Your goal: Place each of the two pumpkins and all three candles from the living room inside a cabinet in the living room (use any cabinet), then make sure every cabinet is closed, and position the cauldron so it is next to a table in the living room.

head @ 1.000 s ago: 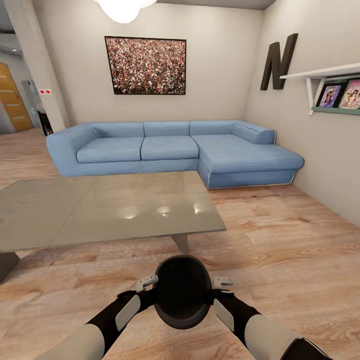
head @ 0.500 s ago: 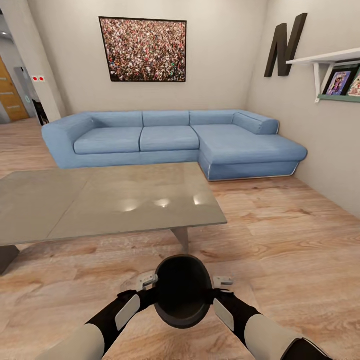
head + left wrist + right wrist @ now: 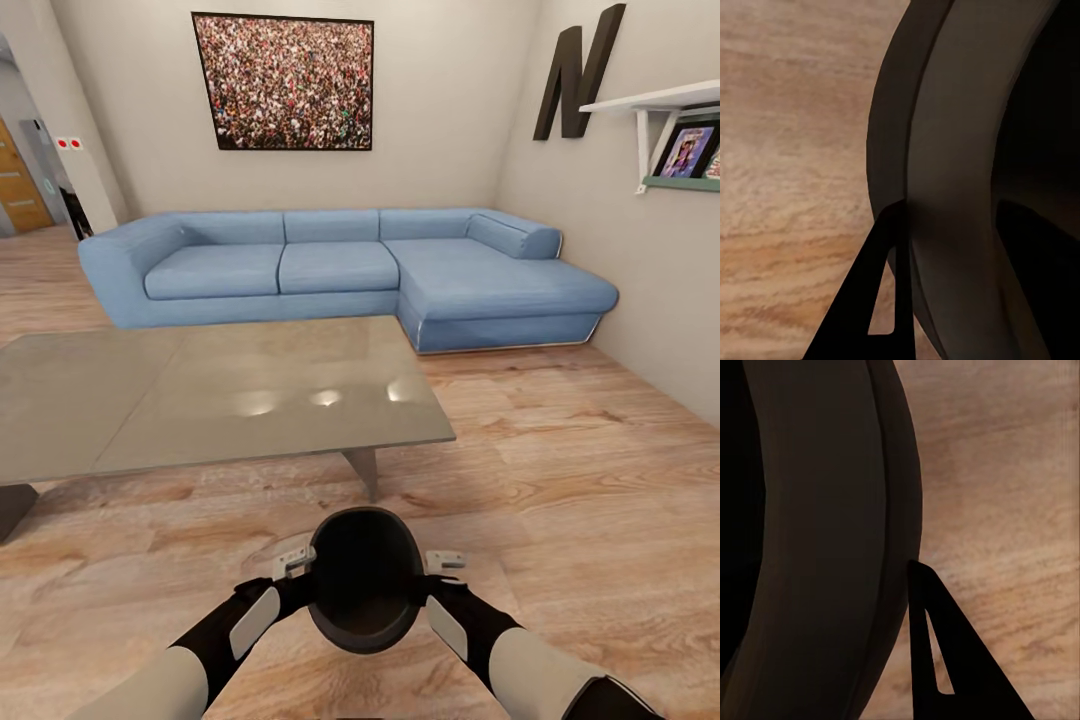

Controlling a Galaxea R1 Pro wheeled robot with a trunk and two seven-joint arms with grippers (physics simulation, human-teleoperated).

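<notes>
Head view first: over the last second the table (image 3: 220,400) and the blue sofa (image 3: 340,275) behind it have slid a little in frame, so the camera has moved with the base. Nearer than the table, the left gripper (image 3: 290,568) presses the cauldron (image 3: 365,580) from one side, the right gripper (image 3: 445,565) from the other, together clamping it above the floor (image 3: 560,480). Setting it down beside the table looks near.
</notes>
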